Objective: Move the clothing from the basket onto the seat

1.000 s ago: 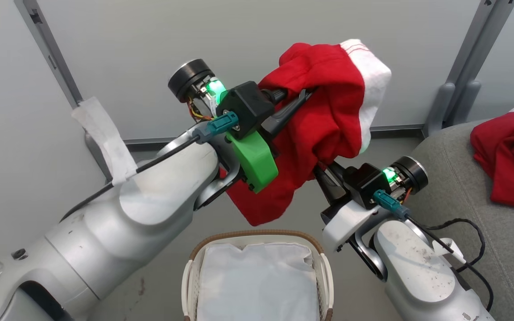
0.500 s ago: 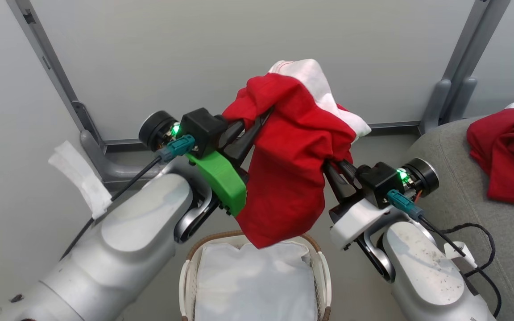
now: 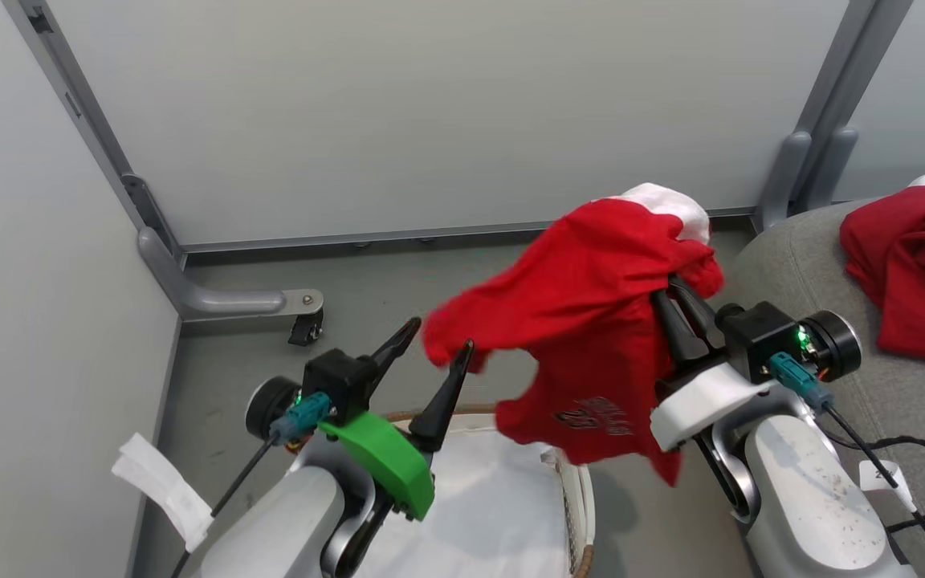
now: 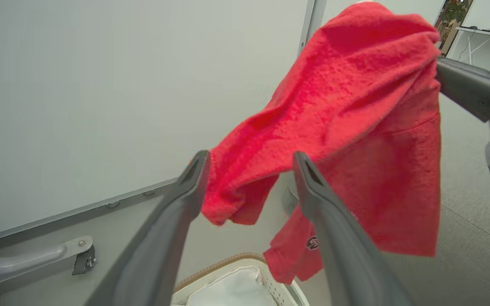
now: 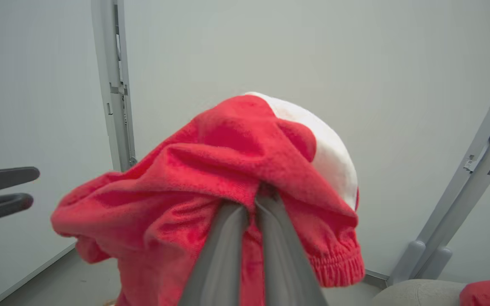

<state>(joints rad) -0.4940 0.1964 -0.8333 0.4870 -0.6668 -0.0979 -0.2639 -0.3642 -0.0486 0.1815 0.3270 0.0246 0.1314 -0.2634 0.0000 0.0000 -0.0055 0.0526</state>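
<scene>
Head view, left pincer (image 3: 437, 341): I see it spread wide at the near left, above the basket (image 3: 581, 498), gripping nothing. A corner of the red garment (image 3: 591, 281) lies between its two tips, and I cannot tell whether cloth touches a finger.
Head view, right pincer (image 3: 674, 303): clenched on a bunched fold of that garment, tips buried in the cloth.
Red garment: it hangs in the air from the right pincer, between the basket and the sofa seat (image 3: 792, 265). White trim sits on top at the far side, and dark lettering (image 3: 595, 417) is low on the hanging part.
Basket: on the floor at the near centre, with its white liner (image 3: 495, 506) showing inside. From this camera the hanging hem overlaps its right rim.
Second red garment (image 3: 904, 257): crumpled on the seat at the far right.
Left wrist view adds: the wide gap of the left pincer (image 4: 250, 157) seen along its own fingers. The cloth corner hangs in that gap, close against one finger. One dark finger (image 4: 470, 87) of the right pincer enters from that view's right edge.
Right wrist view adds: the right pincer (image 5: 255, 204) with both fingers pressed together and red cloth squeezed between them. An elastic cuff (image 5: 338, 263) hangs below the bundle. The left pincer (image 5: 33, 187) is at that view's edge, with a strip of wall between it and the cloth.
</scene>
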